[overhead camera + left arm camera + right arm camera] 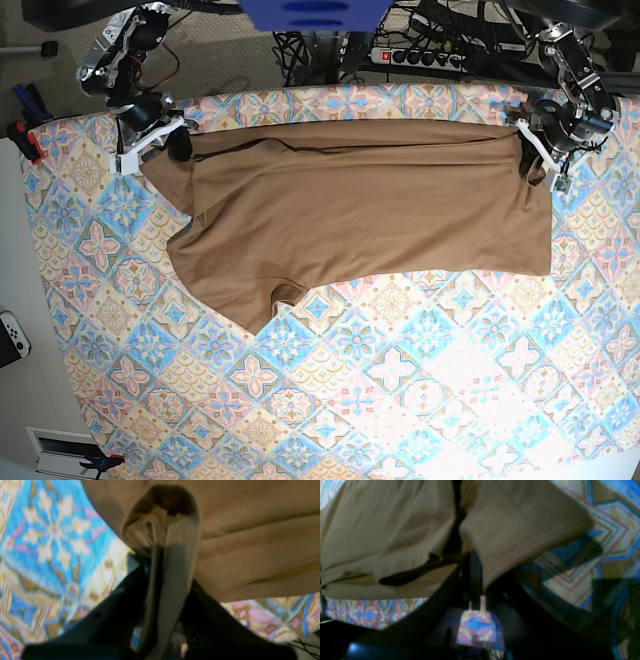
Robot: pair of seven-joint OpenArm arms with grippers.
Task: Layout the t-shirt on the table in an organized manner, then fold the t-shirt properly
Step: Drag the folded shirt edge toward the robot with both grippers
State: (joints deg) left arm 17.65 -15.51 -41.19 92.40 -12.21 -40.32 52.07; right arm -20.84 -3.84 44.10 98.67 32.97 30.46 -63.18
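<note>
Base view: the t-shirt (360, 210) stretches lengthwise between both pincers, left pincer (528, 138) and right pincer (172, 140) each clamped on an end, slack cloth drooping nearward onto the desk (400, 400).

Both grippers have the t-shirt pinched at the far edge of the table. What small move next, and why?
Probably draw both arms slightly apart. The left gripper and right gripper each pinch a corner of the t-shirt, yet it lies slanted on the table with a sleeve bunched at its near-left.
</note>
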